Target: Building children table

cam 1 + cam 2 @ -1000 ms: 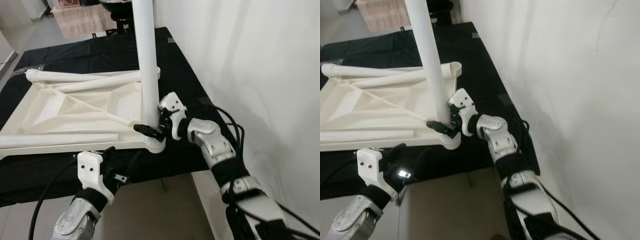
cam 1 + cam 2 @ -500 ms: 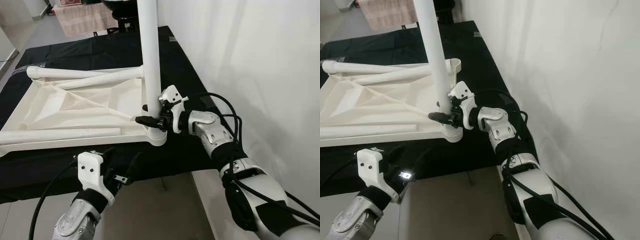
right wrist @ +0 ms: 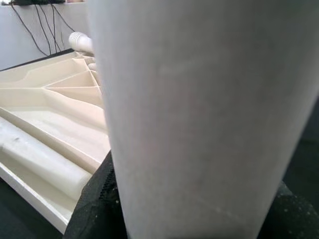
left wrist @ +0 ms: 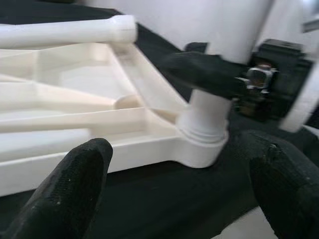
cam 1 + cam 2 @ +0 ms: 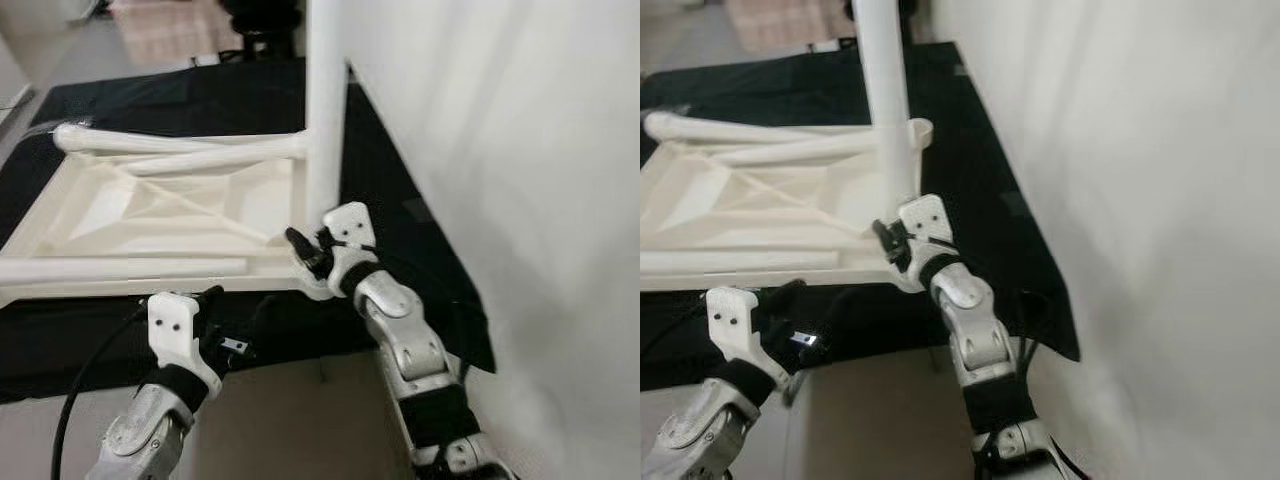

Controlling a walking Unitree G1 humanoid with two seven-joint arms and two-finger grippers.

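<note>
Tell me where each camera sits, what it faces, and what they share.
Head eyes: look down at the upturned tabletop on the black cloth; both arms show.
Left wrist: from below the edge, open left gripper frames the corner socket.
Right wrist: right gripper pressed to the upright leg.
All views share that leg.

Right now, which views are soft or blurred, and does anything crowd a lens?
Both eye views are slightly smeared, with soft edges on the right gripper and the table top. Left wrist view: the open left gripper's fingers loom dark and defocused. Right wrist view: the upright leg sits against the lens, a pale featureless blur.
</note>
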